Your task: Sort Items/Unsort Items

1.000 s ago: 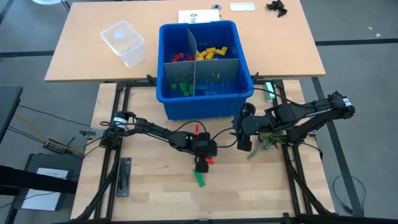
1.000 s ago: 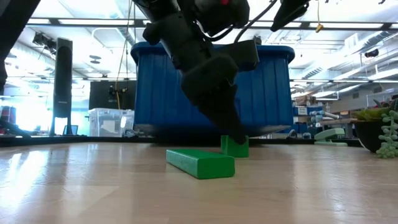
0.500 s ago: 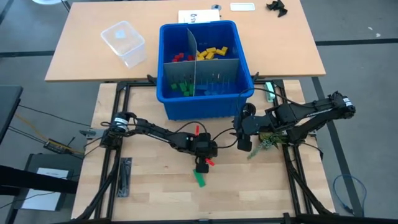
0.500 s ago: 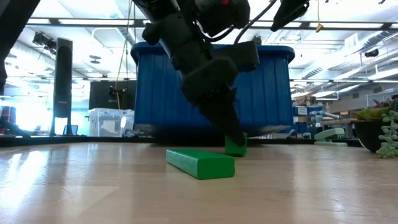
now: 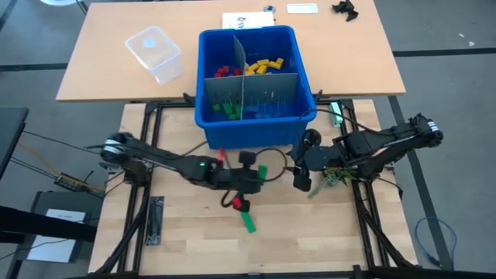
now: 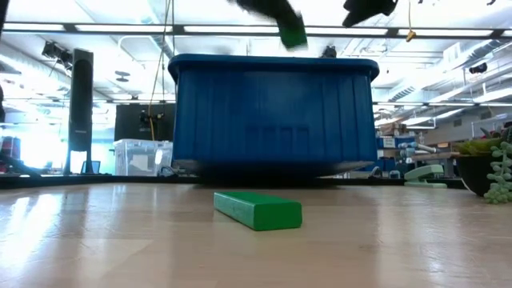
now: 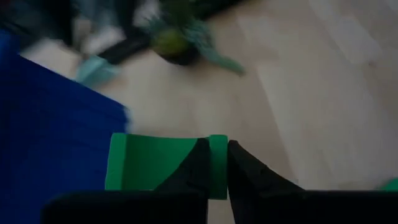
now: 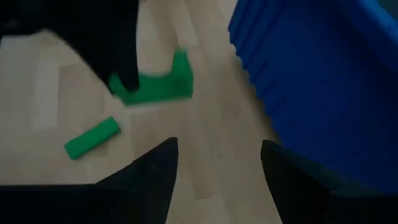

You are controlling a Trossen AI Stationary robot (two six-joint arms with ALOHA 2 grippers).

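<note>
Just in front of the blue bin (image 5: 256,74), the left gripper (image 5: 260,172) is clamped on a green block (image 7: 163,165), held clear of the table. The block looks light, rigid and smooth; grip across flat faces. The right gripper (image 5: 301,180) waits nearby, fingers apart. A second green block (image 5: 248,224) lies on the table.

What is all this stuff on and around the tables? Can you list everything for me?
Bin: one, blue, far edge of the slatted table.
Divider sheets: two, grey, crossing inside the bin.
Toy blocks in bin: many; red, yellow, green, blue; one colour per compartment.
Long green block: one, lying on the table.
Green block: one, lifted near the bin.
Clear container: one, far table.
Plant: one, green, right side.
Left pincer: shut on the green block.
Right pincer: open, waiting beside the plant.
</note>
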